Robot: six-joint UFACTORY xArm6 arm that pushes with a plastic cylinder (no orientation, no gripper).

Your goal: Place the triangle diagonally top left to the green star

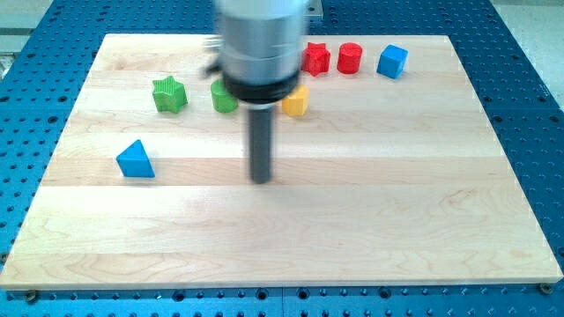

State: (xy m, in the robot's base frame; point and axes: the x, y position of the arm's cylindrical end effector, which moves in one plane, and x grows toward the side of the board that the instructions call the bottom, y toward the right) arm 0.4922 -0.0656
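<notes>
A blue triangle (pixel 135 160) lies on the wooden board (pixel 370 220) at the view's left. A green star (pixel 168 94) lies above it and a little to its right. My tip (pixel 261 180) is moving just over the board near the middle, well to the right of the triangle and at about its height, touching no block. The arm's grey body hangs over the board's top middle.
A second green block (pixel 223 97) sits right of the star, partly hidden by the arm. A yellow block (pixel 296 102) lies right of the arm. A red star-like block (pixel 316 59), a red cylinder (pixel 350 58) and a blue cube (pixel 392 61) line the top edge.
</notes>
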